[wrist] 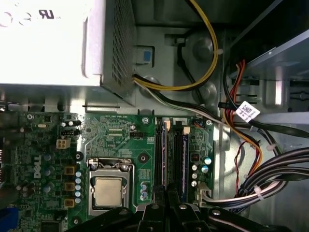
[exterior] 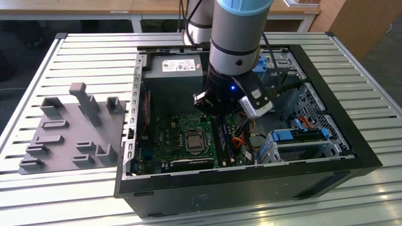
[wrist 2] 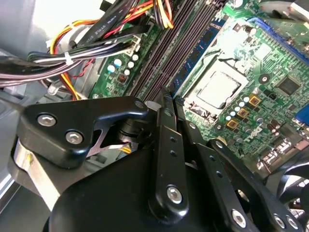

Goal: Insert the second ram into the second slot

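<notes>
My gripper (wrist: pixel 167 207) is lowered into the open computer case (exterior: pixel 351 155), over the far end of the motherboard's memory slots (wrist: pixel 173 154). Its black fingers (wrist 2: pixel 164 99) are pressed together with nothing seen between them. A thin blue board, the second ram (wrist: pixel 164 154), stands on edge in a slot beside the processor socket (wrist: pixel 107 191), in line with my fingertips. In the second wrist view this ram (wrist 2: pixel 195 55) runs away from the fingertips. Another blue-edged strip (wrist: pixel 184 154) sits two slots over. Whether the fingertips touch the ram is hidden.
The power supply (exterior: pixel 176 66) sits at the case's back. Bundled cables (wrist: pixel 270 174) run close beside the slots. Blue drive-bay clips (exterior: pixel 298 135) are on the exterior view's right. A grey holder fixture (exterior: pixel 75 127) lies on the slatted table (exterior: pixel 88 52).
</notes>
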`<state>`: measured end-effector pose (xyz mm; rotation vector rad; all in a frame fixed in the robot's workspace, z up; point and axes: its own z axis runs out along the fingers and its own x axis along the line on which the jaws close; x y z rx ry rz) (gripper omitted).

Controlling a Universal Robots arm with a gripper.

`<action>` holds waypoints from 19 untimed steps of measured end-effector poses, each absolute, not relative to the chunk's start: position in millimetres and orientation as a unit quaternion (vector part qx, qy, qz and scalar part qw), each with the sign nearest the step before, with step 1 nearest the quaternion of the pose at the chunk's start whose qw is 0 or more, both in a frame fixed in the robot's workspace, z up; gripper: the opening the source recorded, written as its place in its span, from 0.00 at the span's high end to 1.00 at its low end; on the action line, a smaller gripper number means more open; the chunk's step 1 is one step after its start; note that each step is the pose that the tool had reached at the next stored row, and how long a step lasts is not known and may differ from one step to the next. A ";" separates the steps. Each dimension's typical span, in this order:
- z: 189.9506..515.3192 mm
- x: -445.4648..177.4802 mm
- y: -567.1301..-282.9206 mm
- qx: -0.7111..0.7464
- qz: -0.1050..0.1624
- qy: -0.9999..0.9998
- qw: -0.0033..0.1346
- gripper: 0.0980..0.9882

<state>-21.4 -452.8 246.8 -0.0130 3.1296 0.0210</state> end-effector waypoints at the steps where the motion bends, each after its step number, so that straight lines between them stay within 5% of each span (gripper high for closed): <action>1: 245.6 -21.4 -452.8 -0.004 0.006 1.000 0.006 0.96; 19: 236.9 -21.6 -452.8 -0.003 0.007 1.000 0.003 0.96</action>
